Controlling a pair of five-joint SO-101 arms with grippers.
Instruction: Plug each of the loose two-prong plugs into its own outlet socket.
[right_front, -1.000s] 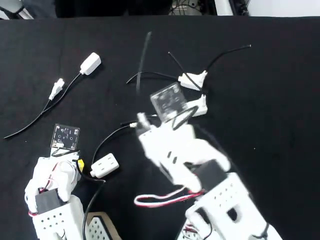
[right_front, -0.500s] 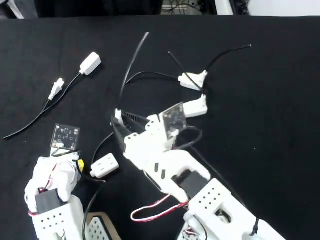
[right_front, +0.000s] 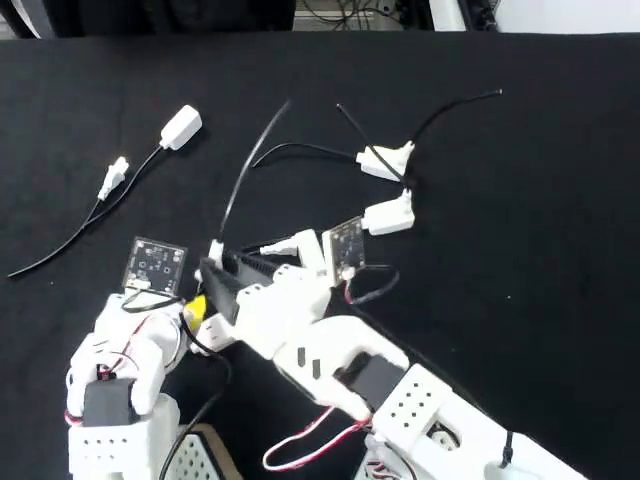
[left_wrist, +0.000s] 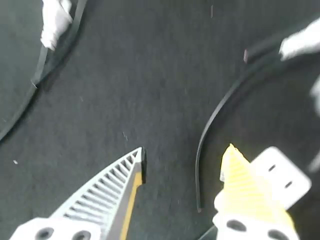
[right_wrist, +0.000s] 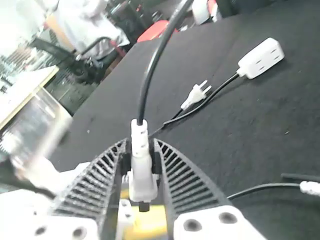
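At the far left of the tabletop (right_front: 520, 300), a loose plug (right_front: 113, 178) and the far socket (right_front: 181, 127) lie apart, clear of the trouble.

The risk sits lower down, where both arms crowd together. The left pincer (left_wrist: 182, 157) stands wide, and the near socket (left_wrist: 280, 175) lies outside its yellow finger (left_wrist: 240, 175), right against it and not between the fingers. Unbraced like this, that socket would likely skid if prongs pushed at it.

Just to its right, the right pincer (right_wrist: 140, 145) is clamped on the held plug (right_wrist: 141, 172). The plug's black cord (right_wrist: 146, 80) arcs up and away. The cord's drag could twist the plug in the grip, so the prongs might meet the slots askew. The arms might also knock each other.

The left arm sits low at the near-left edge, with its pincer aimed down at the tabletop. The right arm reaches diagonally from the near-right corner and carries its plug close beside the left pincer. Right of centre, one white connector (right_front: 385, 160) and a second connector (right_front: 390, 215) wait with their cords.
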